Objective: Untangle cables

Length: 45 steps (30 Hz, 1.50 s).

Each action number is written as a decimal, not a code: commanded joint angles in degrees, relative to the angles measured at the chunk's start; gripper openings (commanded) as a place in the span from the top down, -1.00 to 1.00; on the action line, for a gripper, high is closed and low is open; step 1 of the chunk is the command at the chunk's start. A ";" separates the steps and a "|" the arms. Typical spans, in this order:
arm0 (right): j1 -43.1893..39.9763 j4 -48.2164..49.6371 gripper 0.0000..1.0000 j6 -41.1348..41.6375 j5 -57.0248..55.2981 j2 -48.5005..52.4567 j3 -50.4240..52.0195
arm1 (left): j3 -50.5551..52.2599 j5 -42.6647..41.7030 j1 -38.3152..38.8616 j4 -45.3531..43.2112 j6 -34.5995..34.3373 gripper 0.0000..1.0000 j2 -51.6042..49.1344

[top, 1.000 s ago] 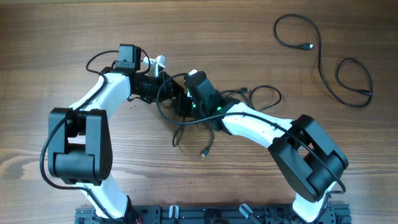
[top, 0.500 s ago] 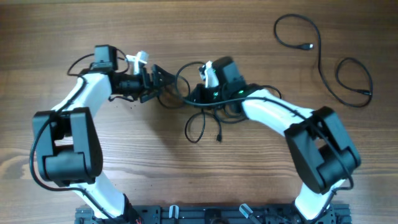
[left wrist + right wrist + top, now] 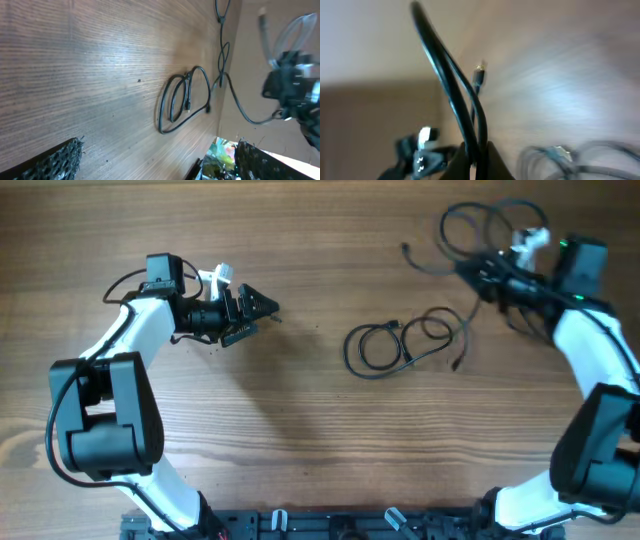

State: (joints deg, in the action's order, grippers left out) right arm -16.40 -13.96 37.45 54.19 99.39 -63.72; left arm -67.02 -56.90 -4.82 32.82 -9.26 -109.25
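1. Overhead: left gripper [image 3: 256, 315] spread wide, empty; right gripper [image 3: 487, 277] clamped at the far right; coiled cables [image 3: 403, 350] lie mid-table.
2. Left wrist: coiled cables ahead, untouched; take one strand only.
3. Right wrist: pads pinch a doubled cable [image 3: 441, 75]; lift slowly so loops slide free.

Brown wood-grain surface [image 3: 300, 440], flat, grain running left to right in the overhead view. Lying directly on it right of centre is a thin black flexible cable [image 3: 405, 348], bunched in a few loose overlapping loops that lie flat on the wood, with a small plug end sticking out at the right. Toward the far right corner, further thin black cable loops [image 3: 465, 225] overlap, one loose end [image 3: 405, 248] pointing left; cannot tell how much of these rests on the surface.
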 commanded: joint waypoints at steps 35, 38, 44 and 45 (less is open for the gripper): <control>32.44 -32.81 -0.91 -17.44 -45.35 3.19 -12.26 | 0.50 1.46 0.22 -0.04 1.11 -1.00 -0.63; 39.36 -33.20 -0.83 -13.40 -46.71 5.33 -11.74 | 0.50 4.68 0.22 0.24 -0.61 -1.00 -0.63; 48.98 -28.85 -0.69 -10.05 -51.15 10.91 -11.72 | 0.50 30.67 0.09 1.64 -15.63 -1.00 -0.63; 50.29 -28.11 -0.69 -10.05 -53.48 11.91 -11.72 | 0.50 30.64 0.11 1.64 -15.63 -1.00 -0.63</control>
State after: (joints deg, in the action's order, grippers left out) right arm 31.16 -43.22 25.96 5.74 108.51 -75.85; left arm -67.02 -33.41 -4.82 34.52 -21.32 -109.27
